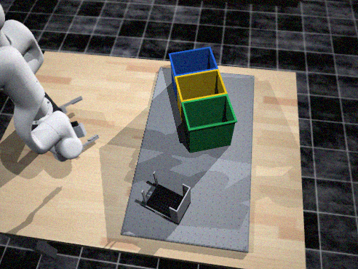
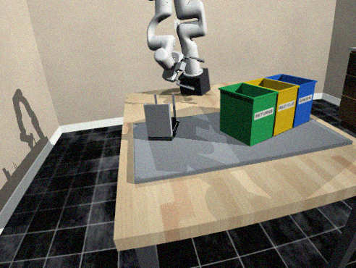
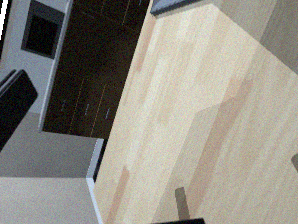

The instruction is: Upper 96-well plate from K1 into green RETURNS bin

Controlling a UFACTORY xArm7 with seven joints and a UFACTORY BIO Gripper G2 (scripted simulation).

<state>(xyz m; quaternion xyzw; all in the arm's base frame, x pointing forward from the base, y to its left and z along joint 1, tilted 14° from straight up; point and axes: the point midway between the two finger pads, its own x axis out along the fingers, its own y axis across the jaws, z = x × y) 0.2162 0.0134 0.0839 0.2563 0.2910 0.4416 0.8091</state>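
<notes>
Top view. Tabletop (image 1: 276, 163) (image 2: 217, 188) (image 3: 165, 100) carries a grey perforated mat (image 1: 233, 160) (image 2: 202, 159) (image 3: 175, 5). Stack rack K1 (image 1: 183, 205) (image 2: 158, 119) stands on it toward the picture's lower tabletop edge, turned askew to that edge. Gripper (image 1: 89, 117) (image 2: 198, 74) spread wide, nothing between the fingers, over the left part of the tabletop, well apart from K1. Upper 96-well plate: by the task it belongs in K1; inside I see only a low black rectangle and cannot tell plate from rack floor. Step in hand, as judged: approach K1. Match the fingers to the rack's skew, descend between posts and end wall, grip the upper plate only. Check the seam first; too deep a grip could bring the lower plate along.

Exterior view. K1 upright near the left tabletop edge, tall end wall facing the near edge, thin posts behind. Lift should be straight up until clear of both, else the rack may drag. Green RETURNS bin (image 1: 211, 136) (image 2: 235, 112) is nearest K1, then yellow bin (image 1: 198, 85) (image 2: 286, 117), then blue bin (image 1: 191, 63) (image 2: 304, 106) toward the right edge, all upright. Carry high, release inside the green rim without pressing the walls.

Wrist view. Bare wood and a mat corner near the tabletop's upper edge; K1 not in view, so re-aim before descending.
</notes>
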